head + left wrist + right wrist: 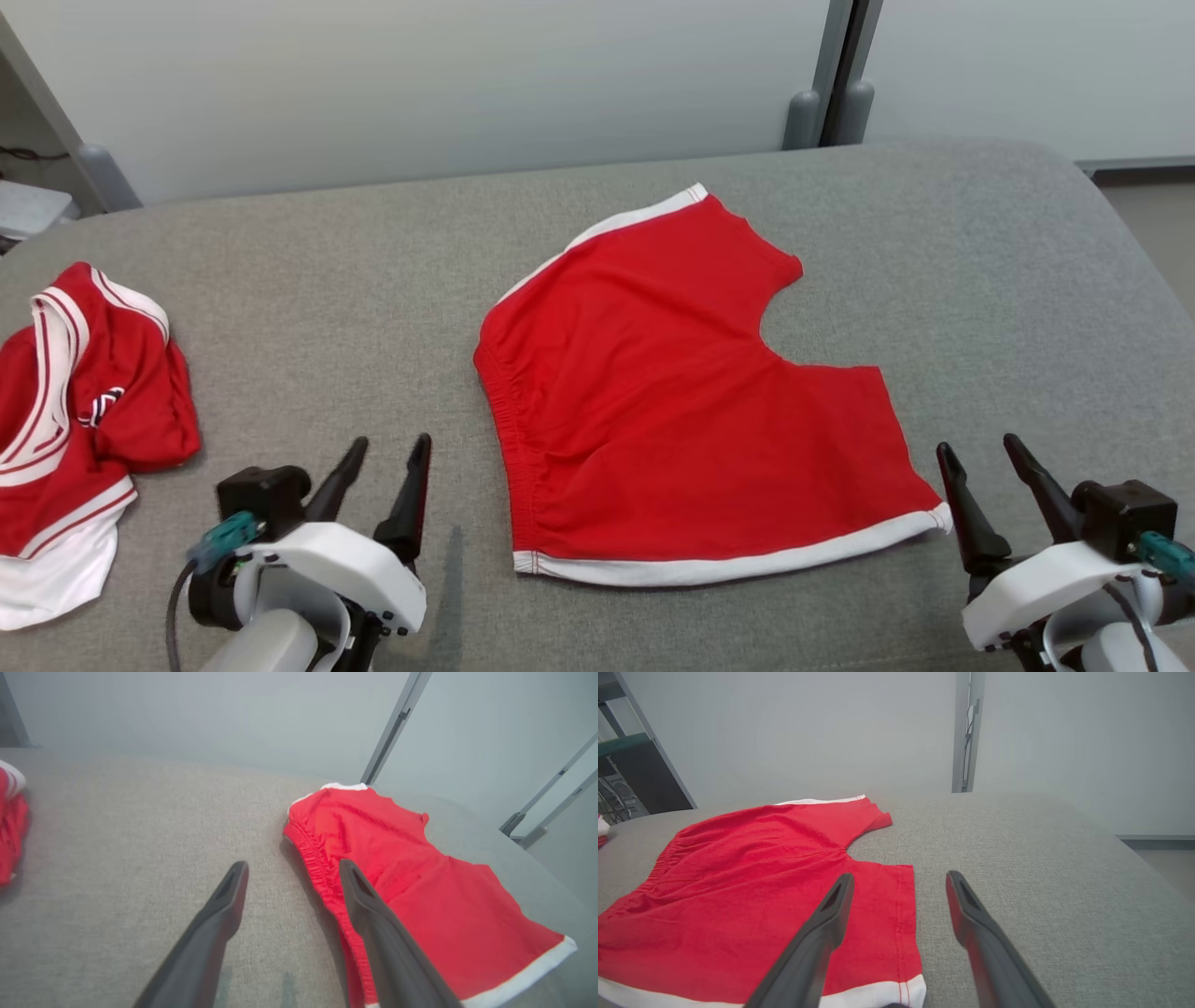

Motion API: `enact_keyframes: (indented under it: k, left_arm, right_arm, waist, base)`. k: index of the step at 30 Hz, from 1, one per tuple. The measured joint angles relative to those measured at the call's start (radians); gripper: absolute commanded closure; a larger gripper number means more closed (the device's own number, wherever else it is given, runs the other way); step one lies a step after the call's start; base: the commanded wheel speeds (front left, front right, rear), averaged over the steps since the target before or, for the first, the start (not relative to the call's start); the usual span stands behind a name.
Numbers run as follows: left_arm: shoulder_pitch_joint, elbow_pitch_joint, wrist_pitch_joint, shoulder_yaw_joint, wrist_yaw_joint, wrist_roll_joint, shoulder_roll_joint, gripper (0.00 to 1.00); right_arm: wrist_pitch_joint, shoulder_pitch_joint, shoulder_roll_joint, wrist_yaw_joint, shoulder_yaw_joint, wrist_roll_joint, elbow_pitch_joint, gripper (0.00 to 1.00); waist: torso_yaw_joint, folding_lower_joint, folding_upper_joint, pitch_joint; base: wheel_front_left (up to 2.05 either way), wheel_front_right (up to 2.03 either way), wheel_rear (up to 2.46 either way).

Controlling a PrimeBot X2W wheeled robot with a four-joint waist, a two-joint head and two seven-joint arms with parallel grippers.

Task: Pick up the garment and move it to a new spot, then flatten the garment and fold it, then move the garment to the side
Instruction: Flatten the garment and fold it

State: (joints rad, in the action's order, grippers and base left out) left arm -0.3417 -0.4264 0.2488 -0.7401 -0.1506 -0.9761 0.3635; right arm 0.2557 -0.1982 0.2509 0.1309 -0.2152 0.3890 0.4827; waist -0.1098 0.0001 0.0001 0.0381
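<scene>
grey fabric surface point(308, 280), red shorts point(672, 392) spread flat mid-surface, crumpled red-and-white garment point(75, 411) at left edge

The shorts point(672, 401) are red with white edges. The table point(327, 308) is grey. The other clothes point(121, 392) are red with white stripes and a white part.

Red shorts point(653, 401) w/ white-trimmed leg hems lie spread flat approx. mid grey fabric surface point(280, 308), elastic waistband to the left, crotch notch right, one leg near, other far.
</scene>
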Motion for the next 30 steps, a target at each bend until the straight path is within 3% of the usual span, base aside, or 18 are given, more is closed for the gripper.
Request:
enact_keyframes:
  k: [3,8,12,15,18,19,24,30]
  left_arm:
    - [0.117,0.139,0.004,0.186,-0.075,0.109,-0.042,0.0]
    - [0.248,0.278,0.004,0.365,-0.123,0.243,-0.127,0.0]
    - [0.313,0.384,0.004,0.564,-0.108,0.257,-0.269,0.0]
    - [0.355,0.421,0.007,0.643,-0.063,0.299,-0.302,0.0]
    - [0.389,0.455,0.007,0.658,-0.008,0.424,-0.309,0.0]
    - [0.406,0.478,0.007,0.656,0.012,0.542,-0.311,0.0]
    - [0.474,0.477,0.007,0.611,0.041,0.805,-0.312,0.0]
    - [0.526,0.411,0.007,0.623,0.051,0.824,-0.312,0.0]
  right_arm:
    - [0.0,0.023,-0.034,0.0,0.021,-0.021,-0.029,0.0]
    - [0.0,0.035,-0.082,0.0,0.056,-0.027,-0.068,0.0]
    - [0.0,0.049,-0.141,0.0,0.104,-0.026,-0.088,0.0]
    - [0.0,0.068,-0.156,0.0,0.077,-0.024,-0.115,0.0]
    - [0.0,0.084,-0.158,0.0,0.013,-0.027,-0.15,0.0]
    - [0.0,0.1,-0.157,0.0,0.002,-0.027,-0.176,0.0]
    - [0.0,0.148,-0.137,0.0,0.014,-0.076,-0.24,0.0]
    - [0.0,0.228,-0.124,0.0,0.051,-0.101,-0.268,0.0]
  waist:
    - [0.005,-0.0001,0.0,-0.025]
    - [0.012,0.0,0.0,-0.048]
    - [0.018,-0.0001,0.0,-0.067]
    - [0.02,0.0,0.0,-0.08]
    - [0.023,-0.0001,0.0,-0.091]
    - [0.027,-0.0001,0.0,-0.096]
    - [0.036,0.0,0.0,-0.107]
    - [0.049,-0.0001,0.0,-0.118]
  base:
    - [0.0,0.0,0.0]
    - [0.0,0.0,0.0]
    - [0.0,0.0,0.0]
    - [0.0,0.0,0.0]
    - [0.0,0.0,0.0]
    - [0.0,0.0,0.0]
    - [0.0,0.0,0.0]
    - [0.0,0.0,0.0]
